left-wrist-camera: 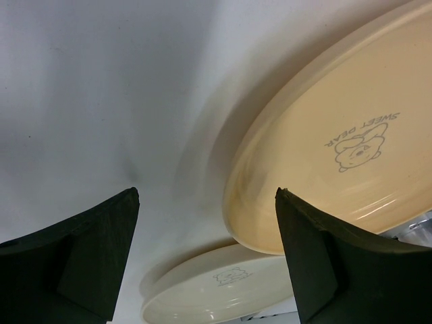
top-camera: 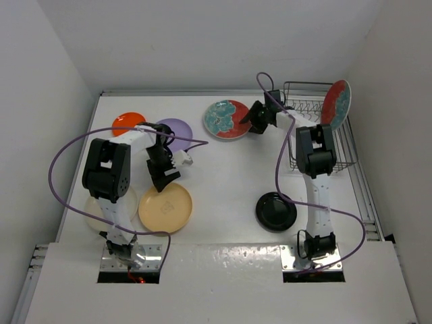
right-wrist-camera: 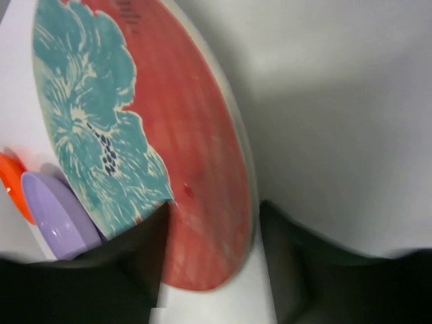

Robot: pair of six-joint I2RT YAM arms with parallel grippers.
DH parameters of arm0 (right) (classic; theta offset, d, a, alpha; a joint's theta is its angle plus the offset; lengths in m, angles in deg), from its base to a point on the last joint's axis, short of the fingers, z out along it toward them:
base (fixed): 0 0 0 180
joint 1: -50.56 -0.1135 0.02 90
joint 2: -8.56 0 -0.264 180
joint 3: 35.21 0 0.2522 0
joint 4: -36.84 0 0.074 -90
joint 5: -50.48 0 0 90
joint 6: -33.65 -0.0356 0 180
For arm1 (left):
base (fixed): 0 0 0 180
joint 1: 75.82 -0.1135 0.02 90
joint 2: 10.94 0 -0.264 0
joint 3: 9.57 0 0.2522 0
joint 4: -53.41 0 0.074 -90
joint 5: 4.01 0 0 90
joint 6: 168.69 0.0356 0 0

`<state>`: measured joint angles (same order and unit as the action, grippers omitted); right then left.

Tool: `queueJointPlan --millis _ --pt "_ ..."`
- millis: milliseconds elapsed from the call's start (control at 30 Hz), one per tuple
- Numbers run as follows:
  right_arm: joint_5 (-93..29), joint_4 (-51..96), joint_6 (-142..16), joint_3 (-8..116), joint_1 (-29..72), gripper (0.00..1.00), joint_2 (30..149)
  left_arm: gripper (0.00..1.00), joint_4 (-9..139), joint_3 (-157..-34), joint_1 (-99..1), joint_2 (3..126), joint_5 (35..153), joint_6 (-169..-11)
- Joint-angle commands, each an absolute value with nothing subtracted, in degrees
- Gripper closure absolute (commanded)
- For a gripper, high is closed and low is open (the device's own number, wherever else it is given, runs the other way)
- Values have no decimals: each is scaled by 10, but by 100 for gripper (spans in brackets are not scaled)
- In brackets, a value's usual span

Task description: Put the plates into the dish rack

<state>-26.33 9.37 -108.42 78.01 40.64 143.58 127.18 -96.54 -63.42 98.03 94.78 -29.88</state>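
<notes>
I am watching my right gripper [right-wrist-camera: 214, 210] straddling the red floral plate [right-wrist-camera: 202, 135] rim, its grasp hidden from me; my left gripper [left-wrist-camera: 206, 196] is hovering released.

The dark grey wire dish rack [top-camera: 307, 102] is sitting at the far right, and one red plate with teal flowers [top-camera: 336, 104] is standing on edge in it, tilting at its right end. The second red floral plate [top-camera: 227, 119] is lying face up just left of the rack, while the lavender plate [top-camera: 177, 131] and the small orange plate [top-camera: 127, 122] are lying close together at the far left. Nearer, the pale yellow plate [top-camera: 165, 208] is lying just beside the partly hidden cream-white plate [top-camera: 90, 206], and the glossy black plate [top-camera: 275, 210] is lying apart on the right.
</notes>
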Motion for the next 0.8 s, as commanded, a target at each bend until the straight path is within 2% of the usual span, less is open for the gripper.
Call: queueJointPlan --millis 0,67,100,200,367,500,767 --pt "-233 122 -1147 803 403 56 1484 13 1272 -979 -638 964 947 -302" --pt "-232 123 -1166 808 409 66 1498 13 1272 -979 -638 964 947 -307" --pt "-231 130 -1176 808 409 79 1505 13 1267 -979 -638 964 947 -307" --pt "-229 132 -1187 812 419 99 1511 13 1267 -979 -638 964 952 -313" --pt "-244 134 -1106 831 420 100 1452 13 1267 -979 -638 964 957 -318" --pt "-300 110 -976 872 420 100 1352 14 1267 -990 -638 970 957 -318" --pt "-327 88 -826 983 483 100 1212 14 1267 -1016 -627 980 947 -313"
